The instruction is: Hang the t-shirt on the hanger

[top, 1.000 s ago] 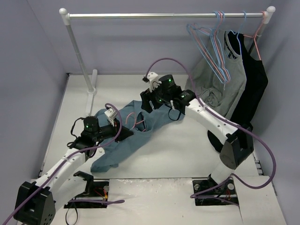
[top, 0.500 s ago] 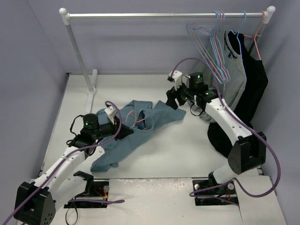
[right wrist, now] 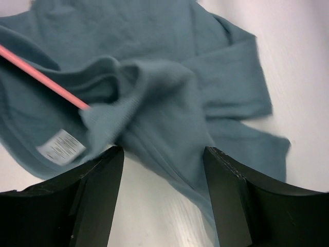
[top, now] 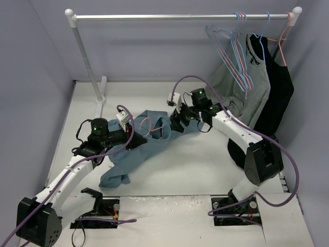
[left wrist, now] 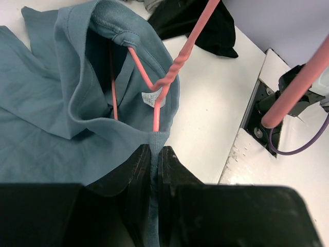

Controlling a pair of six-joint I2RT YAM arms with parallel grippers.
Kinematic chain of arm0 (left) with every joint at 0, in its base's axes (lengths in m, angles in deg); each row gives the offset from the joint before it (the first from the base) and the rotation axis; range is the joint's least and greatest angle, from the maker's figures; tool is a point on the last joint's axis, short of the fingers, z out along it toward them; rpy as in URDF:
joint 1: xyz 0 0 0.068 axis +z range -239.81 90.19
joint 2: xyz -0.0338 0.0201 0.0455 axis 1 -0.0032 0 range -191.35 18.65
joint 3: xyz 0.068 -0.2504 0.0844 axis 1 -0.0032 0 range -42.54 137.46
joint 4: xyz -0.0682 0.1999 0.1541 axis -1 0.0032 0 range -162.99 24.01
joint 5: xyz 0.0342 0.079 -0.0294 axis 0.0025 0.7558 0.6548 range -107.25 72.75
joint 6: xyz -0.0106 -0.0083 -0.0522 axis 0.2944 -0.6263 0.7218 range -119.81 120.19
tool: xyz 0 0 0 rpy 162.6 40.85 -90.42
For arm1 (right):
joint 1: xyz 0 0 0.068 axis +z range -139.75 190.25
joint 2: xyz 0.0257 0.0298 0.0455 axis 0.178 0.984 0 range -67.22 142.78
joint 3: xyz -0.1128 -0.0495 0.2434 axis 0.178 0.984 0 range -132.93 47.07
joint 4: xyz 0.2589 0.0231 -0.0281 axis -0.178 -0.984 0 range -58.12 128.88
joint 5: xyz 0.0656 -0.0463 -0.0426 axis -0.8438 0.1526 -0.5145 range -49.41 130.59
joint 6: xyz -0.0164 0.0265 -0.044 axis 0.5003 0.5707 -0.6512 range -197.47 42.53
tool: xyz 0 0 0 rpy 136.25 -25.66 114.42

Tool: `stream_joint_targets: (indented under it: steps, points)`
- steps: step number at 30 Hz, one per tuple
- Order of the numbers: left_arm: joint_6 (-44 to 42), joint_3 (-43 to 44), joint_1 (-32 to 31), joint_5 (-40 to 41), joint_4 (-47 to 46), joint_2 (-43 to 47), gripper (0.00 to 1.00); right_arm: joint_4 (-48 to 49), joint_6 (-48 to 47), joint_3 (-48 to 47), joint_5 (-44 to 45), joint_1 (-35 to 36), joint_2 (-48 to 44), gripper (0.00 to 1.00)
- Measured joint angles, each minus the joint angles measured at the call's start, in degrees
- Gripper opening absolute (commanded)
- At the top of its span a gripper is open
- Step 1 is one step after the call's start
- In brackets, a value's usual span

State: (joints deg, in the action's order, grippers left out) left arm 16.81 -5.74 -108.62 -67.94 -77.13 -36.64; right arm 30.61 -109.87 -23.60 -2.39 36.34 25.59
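Observation:
The teal-blue t-shirt point(top: 149, 141) lies crumpled on the white table, with its white neck tag point(left wrist: 151, 98) showing at the collar. The salmon-pink hanger point(left wrist: 154, 85) is partly inside the shirt, its twisted neck and hook coming out through the collar; it also shows in the top view point(top: 147, 127). My left gripper point(left wrist: 153, 154) is shut on the collar's ribbed edge, just below the hanger neck. My right gripper point(right wrist: 163, 157) is open and empty, hovering above the shirt's right shoulder and sleeve point(right wrist: 169, 108), near the collar in the top view point(top: 180, 119).
A clothes rail point(top: 180, 17) spans the back. Light-blue and pink wire hangers point(top: 234, 51), a grey shirt point(top: 247, 87) and a black garment point(top: 275, 92) hang at its right end. The rail's left post point(top: 88, 62) stands at the back left.
My right arm swung away to the right toward the hanging clothes, then came back left and down over the shirt's right shoulder. The left gripper kept its hold on the collar.

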Motion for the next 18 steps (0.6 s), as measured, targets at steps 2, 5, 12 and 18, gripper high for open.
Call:
stream_joint_targets:
  steps: [2, 5, 12, 18]
  points:
    - [-0.13, 0.70, 0.00, -0.39, 0.72, -0.74, 0.00, 0.13, -0.76, 0.00, -0.26, 2.36, 0.02, 0.63]
    - [-0.37, 2.14, 0.00, -0.87, 1.77, -1.88, 0.00, 0.33, -1.53, 0.00, -0.83, 5.25, 0.15, 0.59]
    - [-2.29, 5.35, 0.00, -2.19, 5.53, -2.73, 0.00, 0.37, -2.73, 0.00, -1.81, 7.13, 0.81, 0.23]
    - [-5.05, 8.52, 1.29, 0.83, 7.52, -3.26, 0.00, -2.08, -5.22, 0.90, -4.31, 7.76, 0.39, 0.00]
